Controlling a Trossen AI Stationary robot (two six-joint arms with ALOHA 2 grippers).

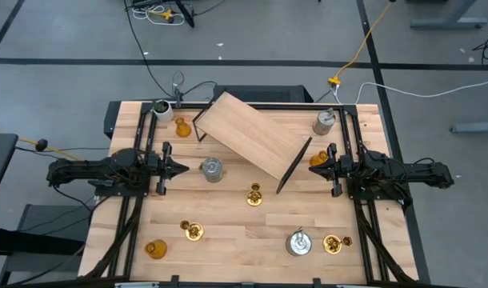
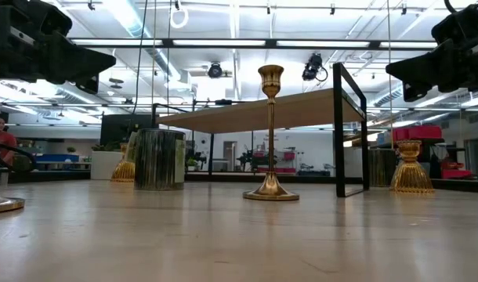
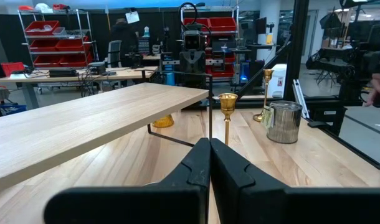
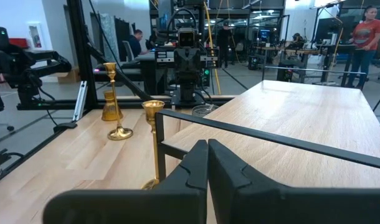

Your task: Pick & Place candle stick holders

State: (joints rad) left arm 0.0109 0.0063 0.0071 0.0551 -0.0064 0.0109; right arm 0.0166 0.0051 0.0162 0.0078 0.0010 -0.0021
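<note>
Surface: pale wooden table (image 1: 228,232) inside a black frame, on a grey workshop floor with cables; shelving, benches and people show in the room beyond.
Fixture: wooden shelf board (image 1: 254,134) on thin black legs, lying slantwise across the far middle of the table.
Brass sticks: one brass stick (image 1: 254,194) stands upright near the table centre, just off the shelf's near corner; a second (image 1: 193,231) is toward the near left; a third (image 1: 334,242) is at the near right.
Amber holders: one amber glass holder (image 1: 182,127) at the far left beside the shelf; one (image 1: 154,250) at the near left corner; one (image 1: 318,159) just beside the right gripper.
Silver cylinders: one silver cylinder (image 1: 212,169) between the left gripper and the shelf; one (image 1: 325,122) at the far right; one (image 1: 298,242) at the near right, next to the third brass stick.
Other item: small white pot (image 1: 162,108) at the far left corner; not part of the task.
Left gripper (image 1: 180,169): at the left edge, pointing inward toward the silver cylinder; jaws closed together, holding nothing.
Right gripper (image 1: 316,169): at the right edge, pointing inward; jaws closed together, holding nothing.
Step in hand: judged as the start position; no holder is gripped and none stands on the shelf.
Next move: open one pair of jaws, advance to the nearest holder, straddle its body and close. The slim brass sticks look prone to tipping; grip low on the stem.
</note>
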